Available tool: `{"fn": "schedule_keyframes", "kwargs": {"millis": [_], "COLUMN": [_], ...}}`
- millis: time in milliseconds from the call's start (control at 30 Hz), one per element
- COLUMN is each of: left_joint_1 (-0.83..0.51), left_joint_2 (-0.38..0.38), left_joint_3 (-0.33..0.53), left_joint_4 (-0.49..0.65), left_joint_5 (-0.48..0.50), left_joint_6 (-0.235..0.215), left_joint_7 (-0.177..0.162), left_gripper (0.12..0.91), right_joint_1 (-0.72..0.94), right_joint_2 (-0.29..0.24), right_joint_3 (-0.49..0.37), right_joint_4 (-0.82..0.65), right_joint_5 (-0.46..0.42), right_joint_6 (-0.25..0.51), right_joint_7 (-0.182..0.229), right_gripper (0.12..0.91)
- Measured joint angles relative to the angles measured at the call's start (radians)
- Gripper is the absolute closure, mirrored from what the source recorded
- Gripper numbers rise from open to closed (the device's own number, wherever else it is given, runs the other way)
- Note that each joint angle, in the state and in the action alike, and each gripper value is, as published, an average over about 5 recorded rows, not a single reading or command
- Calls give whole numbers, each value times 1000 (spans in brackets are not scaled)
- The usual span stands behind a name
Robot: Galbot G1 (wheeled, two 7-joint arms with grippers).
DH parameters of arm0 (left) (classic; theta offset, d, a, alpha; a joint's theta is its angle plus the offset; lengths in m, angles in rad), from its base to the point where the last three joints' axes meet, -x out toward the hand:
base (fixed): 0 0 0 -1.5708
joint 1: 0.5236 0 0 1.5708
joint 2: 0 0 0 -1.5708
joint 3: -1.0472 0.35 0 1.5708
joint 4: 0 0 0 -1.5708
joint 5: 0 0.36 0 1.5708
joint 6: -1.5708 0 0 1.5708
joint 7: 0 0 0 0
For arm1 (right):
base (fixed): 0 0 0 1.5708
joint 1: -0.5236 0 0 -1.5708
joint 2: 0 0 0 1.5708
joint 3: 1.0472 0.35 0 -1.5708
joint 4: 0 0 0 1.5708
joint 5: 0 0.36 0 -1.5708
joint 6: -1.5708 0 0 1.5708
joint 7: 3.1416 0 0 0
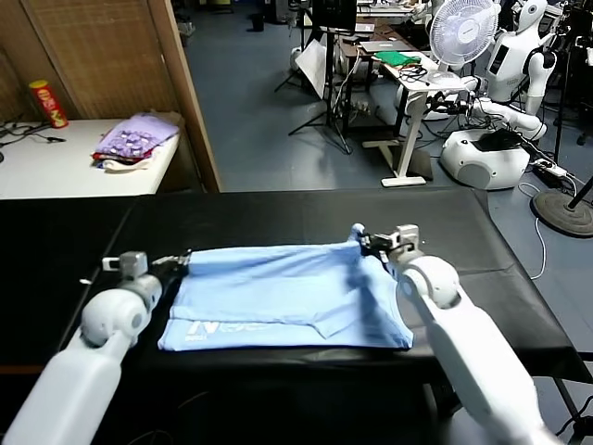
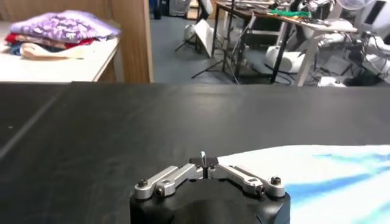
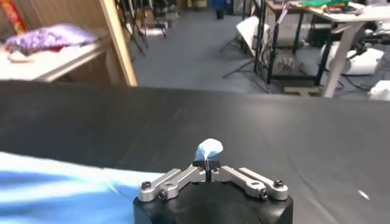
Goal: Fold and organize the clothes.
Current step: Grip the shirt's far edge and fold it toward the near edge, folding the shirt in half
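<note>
Far left, on a white side table (image 1: 56, 162), we see a red-and-yellow cylindrical snack can (image 1: 47, 103); its label's too small to read. Next to it, a purple/lilac heap of folded clothes (image 1: 136, 139) w/ red and cream layers under it.

Left end effector (image 1: 176, 262) sits at the far left corner of the pale light-blue short-sleeved T-shirt of thin soft fabric (image 1: 278, 301). In the left wrist view its fingers (image 2: 203, 159) are pinched together right at the shirt's edge; we can't tell for sure if any fabric is caught between them.

The shirt lies spread across the middle of the black matte tabletop (image 1: 278, 218), partly folded. White print near the front left hem starts w/ a big "N"; the rest we can't read.

Right end effector (image 1: 363, 239) is at the shirt's far right corner, closed on the fabric. In the right wrist view a small tuft of blue cloth pokes out above its pinched tips.

Room behind: blue-grey floor (image 1: 250, 102), a wooden partition (image 1: 120, 56), desks w/ cables, a white standing fan (image 1: 463, 32) and a white humanoid robot (image 1: 519, 56) at far right.
</note>
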Motion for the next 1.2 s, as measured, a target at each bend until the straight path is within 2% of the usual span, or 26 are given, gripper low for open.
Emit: {"fn": "schedule_keyframes", "kwargs": {"millis": [267,633,933,1000,1100,1200], "left_joint_1": [113,227,285,295,309,325], "left_joint_2": [20,20,9,6,0,-4], "left_joint_3": [-33,-69,-84,-87,-92,-105], "left_joint_4": [-102,-148,-166,-175,-190,-206], "left_joint_5": [56,172,203,212,235,250], "left_joint_6": [5,17,20,27,40,49], "left_joint_7": [-6,14,23,21,17,14], "left_gripper": [904,904,904,904,886,776], "right_joint_1": [-105,-185,-228,-239,-258,-283], "right_joint_2": [-12,-11,-7,-8,-13,-19], "right_joint_3": [18,12,15,18,30,52], "right_joint_4": [79,106,125,133,151,178], "right_joint_5": [-44,-68,-79,-78,-78,-78], "right_joint_6": [0,1,1,1,1,1], "right_joint_7": [-6,-6,-12,-15,-12,-8], "right_gripper": [902,902,898,859,722,554]}}
